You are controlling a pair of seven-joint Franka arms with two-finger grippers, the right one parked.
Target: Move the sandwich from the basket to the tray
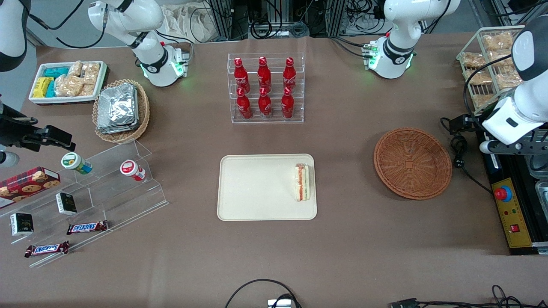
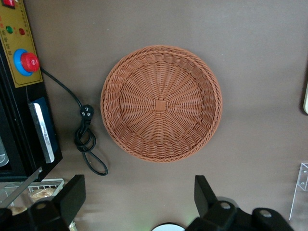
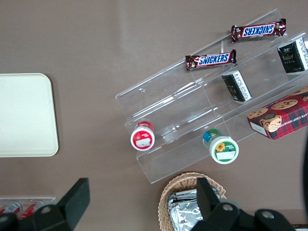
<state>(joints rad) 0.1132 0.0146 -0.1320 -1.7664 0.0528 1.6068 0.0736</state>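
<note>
Tray (image 1: 257,192): cream, rectangular, flat on the brown bench (image 1: 342,256), nearer the front camera than the rack of red cola bottles (image 1: 265,87).
Sandwich (image 1: 302,182): lies on the tray along the rim that faces the basket, its red and green filling edge showing.
Basket (image 1: 412,163): round reddish-brown wicker, nothing in it, toward the working arm's end of the bench, well apart from the tray.
Black cable (image 2: 86,139): coiled on the bench just beside the basket.
Gripper (image 2: 137,197): hangs above the bench by the basket, jaws spread wide apart, nothing between them.
</note>
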